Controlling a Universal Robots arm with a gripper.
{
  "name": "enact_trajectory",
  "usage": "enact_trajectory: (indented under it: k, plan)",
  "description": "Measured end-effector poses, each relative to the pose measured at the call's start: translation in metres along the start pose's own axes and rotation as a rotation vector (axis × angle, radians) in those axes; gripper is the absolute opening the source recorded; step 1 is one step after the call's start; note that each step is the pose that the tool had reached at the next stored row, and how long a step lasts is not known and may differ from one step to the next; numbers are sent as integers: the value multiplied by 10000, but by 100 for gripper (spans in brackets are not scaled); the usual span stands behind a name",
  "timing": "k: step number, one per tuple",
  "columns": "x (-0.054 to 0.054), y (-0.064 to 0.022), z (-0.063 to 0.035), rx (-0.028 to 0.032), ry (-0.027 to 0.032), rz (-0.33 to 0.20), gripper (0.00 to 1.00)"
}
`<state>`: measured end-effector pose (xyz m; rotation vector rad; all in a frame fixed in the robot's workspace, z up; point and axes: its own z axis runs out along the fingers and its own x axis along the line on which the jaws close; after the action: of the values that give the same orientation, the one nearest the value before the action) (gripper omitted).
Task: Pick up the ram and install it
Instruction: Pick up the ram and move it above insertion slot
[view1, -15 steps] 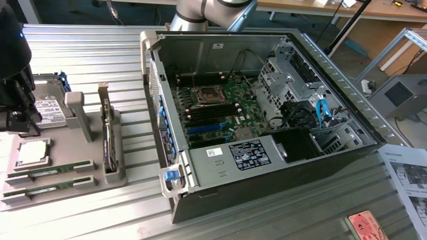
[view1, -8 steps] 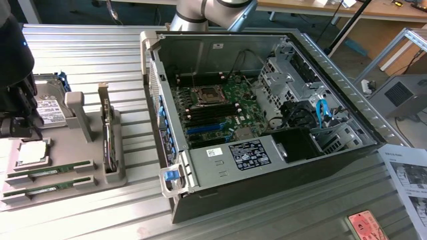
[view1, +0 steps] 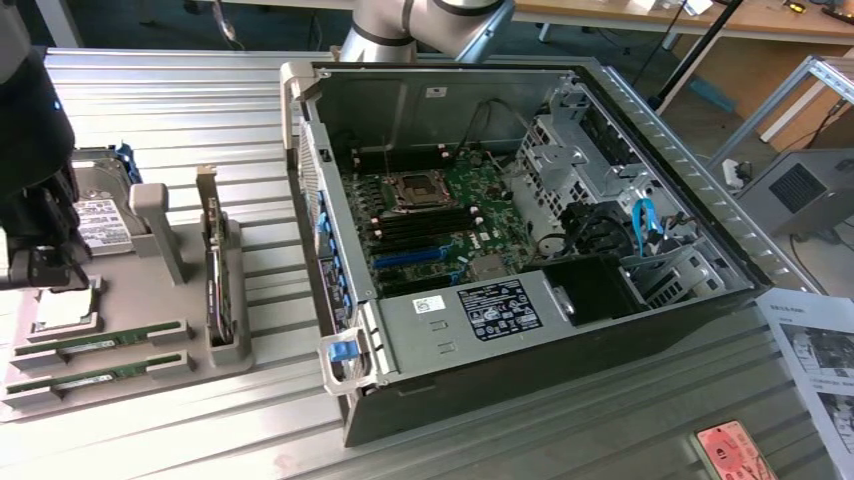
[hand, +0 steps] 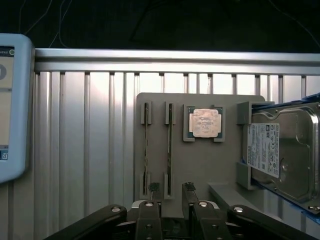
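Two ram sticks stand on edge in slots of a grey holder tray. In the wrist view they appear edge-on as thin lines, one ram and a second ram beside it. The exterior view shows their green sides, one ram behind the other ram. My gripper hangs above the tray, open, its two fingertips either side of the end of the inner stick, apart from it. In the exterior view the black gripper is at the far left over the tray.
A square silver processor and a hard drive sit on the same tray. An open computer case lies on the ribbed metal table, with the motherboard and its memory slots exposed. An upright card stands on the tray at the end nearest the case.
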<state>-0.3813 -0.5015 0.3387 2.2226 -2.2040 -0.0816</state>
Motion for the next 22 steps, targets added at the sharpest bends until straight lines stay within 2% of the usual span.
enact_trajectory:
  k: [22]
  plan:
    - [84, -9, 227, -1, 1, 0, 31]
